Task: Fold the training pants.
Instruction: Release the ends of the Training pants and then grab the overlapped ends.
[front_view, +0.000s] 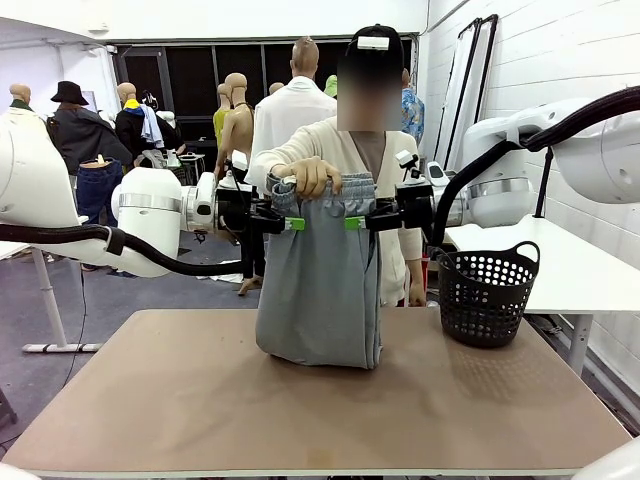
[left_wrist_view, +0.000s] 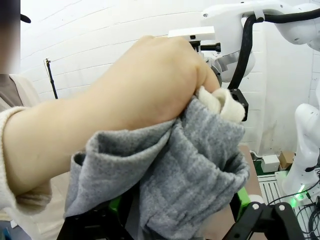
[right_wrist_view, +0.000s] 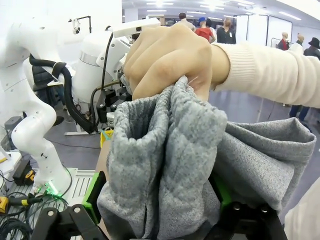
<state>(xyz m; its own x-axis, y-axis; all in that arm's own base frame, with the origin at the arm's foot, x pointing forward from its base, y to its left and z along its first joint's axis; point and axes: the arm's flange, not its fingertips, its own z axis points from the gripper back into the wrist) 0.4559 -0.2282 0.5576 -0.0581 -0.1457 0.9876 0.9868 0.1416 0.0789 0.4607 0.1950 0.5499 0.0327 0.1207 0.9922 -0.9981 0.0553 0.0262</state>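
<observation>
The light grey training pants (front_view: 320, 290) hang upright over the table, with their lower end resting on it. A person's hand (front_view: 312, 177) grips the bunched waistband from above. My left gripper (front_view: 290, 222) stands at the waistband's left side and my right gripper (front_view: 355, 222) at its right side. In the left wrist view the grey cloth (left_wrist_view: 175, 170) lies between the wide-apart fingers of the left gripper (left_wrist_view: 178, 202), under the person's fist (left_wrist_view: 145, 85). In the right wrist view the right gripper (right_wrist_view: 159, 195) is likewise open around the cloth (right_wrist_view: 165, 150), below the hand (right_wrist_view: 170, 55).
A black perforated basket (front_view: 487, 295) stands on the table's right side, close to the pants. The brown tabletop (front_view: 300, 410) stretches toward me in front of them. The person stands right behind the pants at the far edge.
</observation>
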